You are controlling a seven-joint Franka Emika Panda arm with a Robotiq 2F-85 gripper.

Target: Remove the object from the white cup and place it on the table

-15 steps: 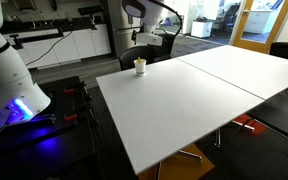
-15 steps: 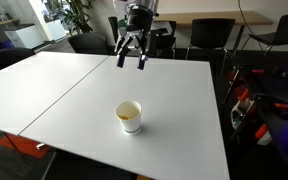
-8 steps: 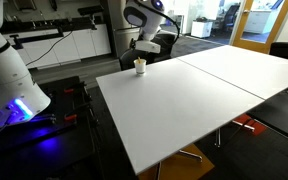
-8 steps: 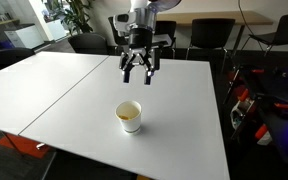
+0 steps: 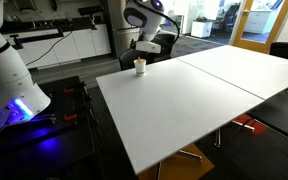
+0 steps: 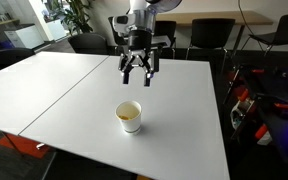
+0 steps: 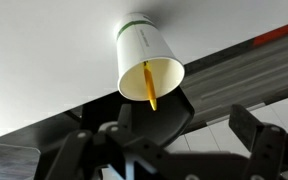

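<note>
Thin yellow-orange stick (image 7: 149,87) inside smooth cylindrical white cup (image 7: 139,48)

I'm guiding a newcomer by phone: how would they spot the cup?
Find the large white table of two joined panels. On the panel under the open gripper, near one edge, stands a small white cup. It alone stands on the tabletop, and a thin yellow-orange stick leans inside it.
</note>
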